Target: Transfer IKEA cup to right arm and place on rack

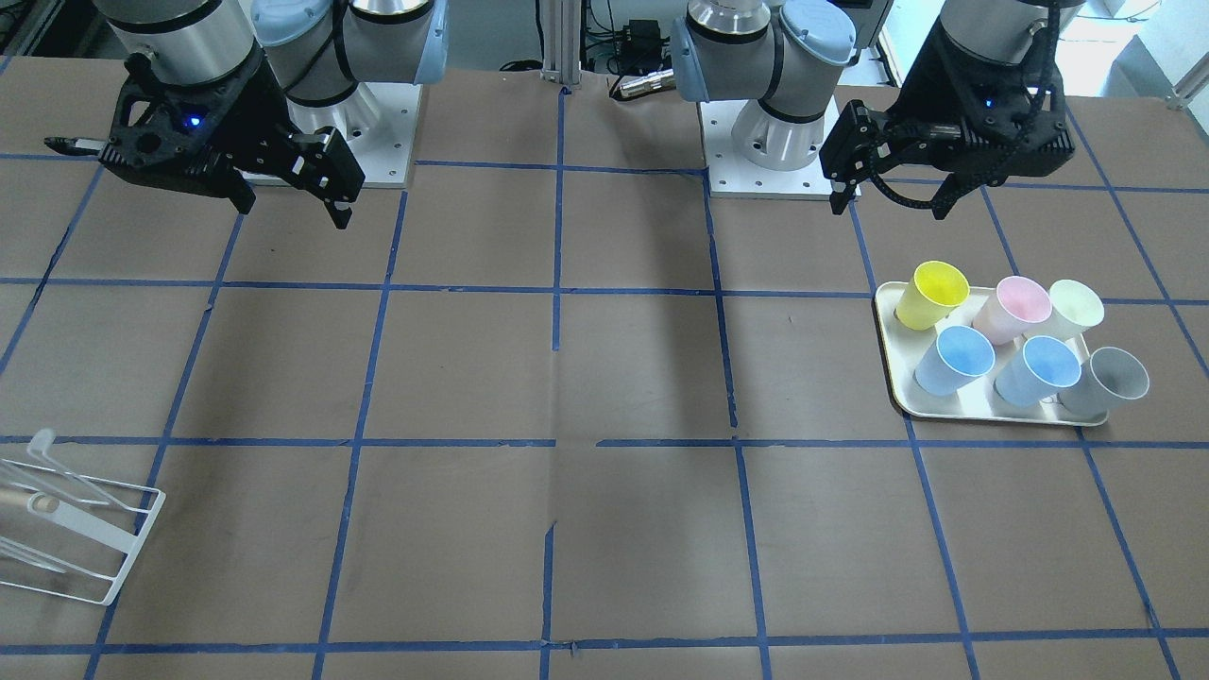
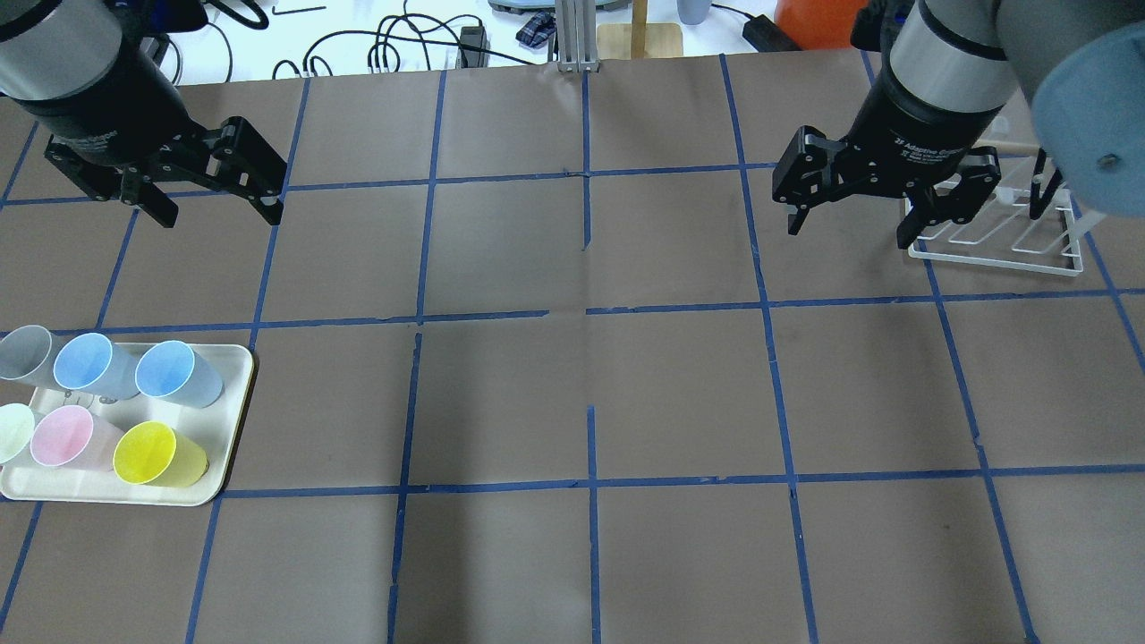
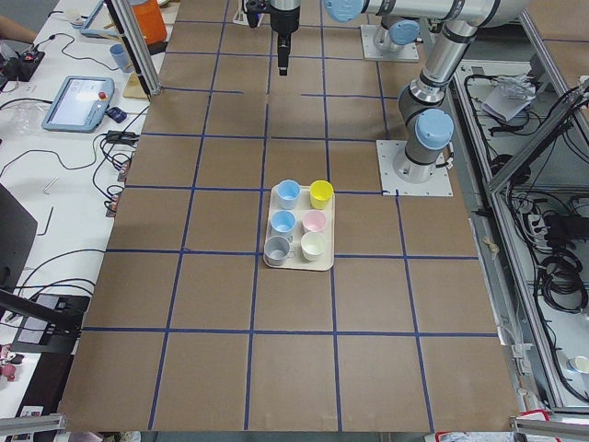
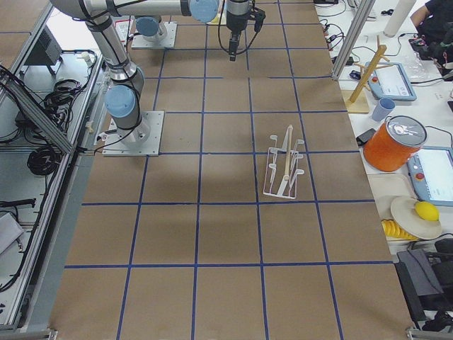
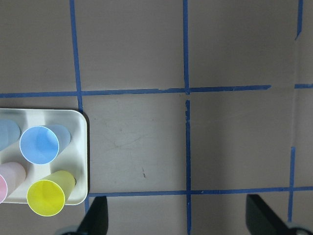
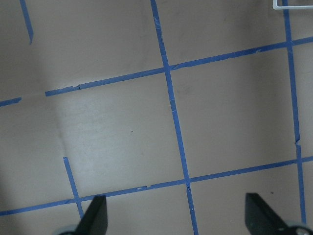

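Seen from overhead, the cup [image 2: 150, 453] was stood upright on the tray [image 2: 234, 394], at about six o'clock from the spread, empty left gripper [image 2: 219, 214], judged nearer. The right gripper [image 2: 850, 231] was likewise spread, with the rack [image 2: 993, 255] at its three o'clock.

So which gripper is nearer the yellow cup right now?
Left. The left gripper hangs open beyond the tray holding the yellow cup; the right gripper hangs open far across, by the rack.

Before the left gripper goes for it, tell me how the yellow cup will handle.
The yellow cup looks like thin, empty plastic: probably light, may flex if squeezed. Its tapered wall could slip in a grip. Narrow-based, it may tip if nudged.
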{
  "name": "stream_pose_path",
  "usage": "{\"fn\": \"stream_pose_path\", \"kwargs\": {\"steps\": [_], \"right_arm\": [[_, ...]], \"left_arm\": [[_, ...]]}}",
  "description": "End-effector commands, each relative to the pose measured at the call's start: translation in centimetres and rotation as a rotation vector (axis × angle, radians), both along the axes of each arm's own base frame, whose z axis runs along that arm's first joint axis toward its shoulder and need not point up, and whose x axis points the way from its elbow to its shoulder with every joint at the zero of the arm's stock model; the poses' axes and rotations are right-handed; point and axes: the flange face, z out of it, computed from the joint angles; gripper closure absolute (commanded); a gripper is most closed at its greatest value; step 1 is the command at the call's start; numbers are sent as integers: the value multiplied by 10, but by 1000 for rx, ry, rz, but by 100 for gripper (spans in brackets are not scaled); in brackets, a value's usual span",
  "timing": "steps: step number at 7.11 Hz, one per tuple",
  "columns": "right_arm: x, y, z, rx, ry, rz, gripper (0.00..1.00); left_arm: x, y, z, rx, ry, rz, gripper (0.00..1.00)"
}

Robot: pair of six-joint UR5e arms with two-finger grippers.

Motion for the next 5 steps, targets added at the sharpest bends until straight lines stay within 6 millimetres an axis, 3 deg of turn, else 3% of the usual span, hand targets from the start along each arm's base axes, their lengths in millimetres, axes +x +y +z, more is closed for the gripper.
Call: {"fn": "stream_pose_path", "kwargs": {"steps": [1, 2, 3, 4, 5], "right_arm": [[0, 0, 1, -2, 0, 1, 0], [0, 0, 0, -1, 0, 1, 0], [0, 0, 0, -2, 0, 1, 0], [0, 0, 0, -2, 0, 1, 0], [0, 0, 0, -1, -2, 0, 0]], "left_arm": [[10, 1, 3, 4, -3, 18, 0], [41, 7, 4, 59, 6, 74, 0], [88, 17, 7, 73, 25, 180, 0], [120, 27, 5, 84, 22, 252, 0], [141, 35, -4, 113, 41, 219, 0]]}}
